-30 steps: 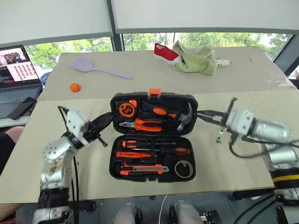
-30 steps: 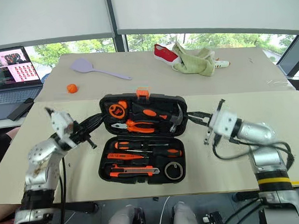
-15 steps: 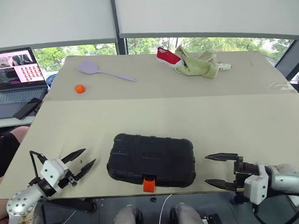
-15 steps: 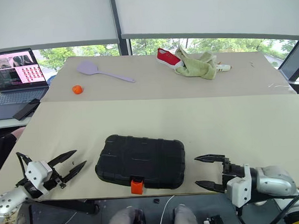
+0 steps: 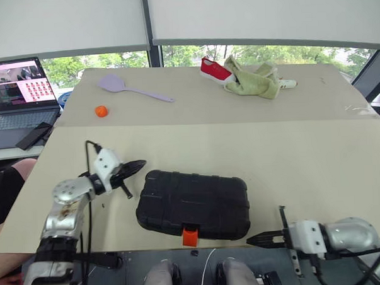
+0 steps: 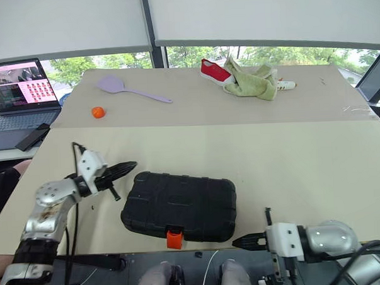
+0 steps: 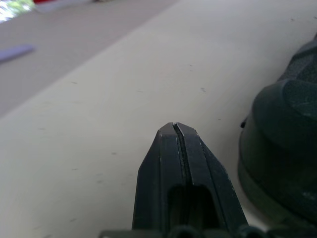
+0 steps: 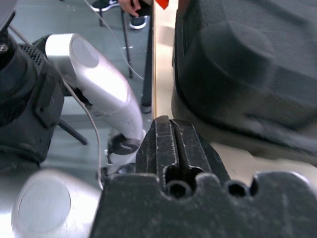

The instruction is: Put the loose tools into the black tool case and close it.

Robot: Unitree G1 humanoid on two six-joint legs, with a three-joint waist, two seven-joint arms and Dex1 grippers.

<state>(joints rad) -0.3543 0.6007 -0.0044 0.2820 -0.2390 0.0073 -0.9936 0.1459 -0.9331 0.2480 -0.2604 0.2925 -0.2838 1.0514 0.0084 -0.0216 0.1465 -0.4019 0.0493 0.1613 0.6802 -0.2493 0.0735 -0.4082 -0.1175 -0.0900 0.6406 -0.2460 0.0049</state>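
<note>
Beige surface [image 5: 291, 150] beneath shaded windows. Closed black tool case [image 5: 193, 204] lies at its near edge, orange latch [image 5: 190, 235] facing outward. Left end effector [image 5: 138, 164] is fully closed and empty beside the case's left corner; right end effector [image 5: 257, 240] is closed and empty beyond the near edge. Right wrist view shows floor below

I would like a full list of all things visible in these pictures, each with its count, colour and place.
tool case: 1, black, closed, near table edge, orange latch toward robot
spatula: 1, lilac, far left of table
ball: 1, small, orange, near spatula
shoe: 1, red, far side
cloth: 1, green, beside shoe
laptop: 1, open, side desk at left
left gripper: black, shut, left of case
right gripper: black, shut, at case's near right corner
</note>
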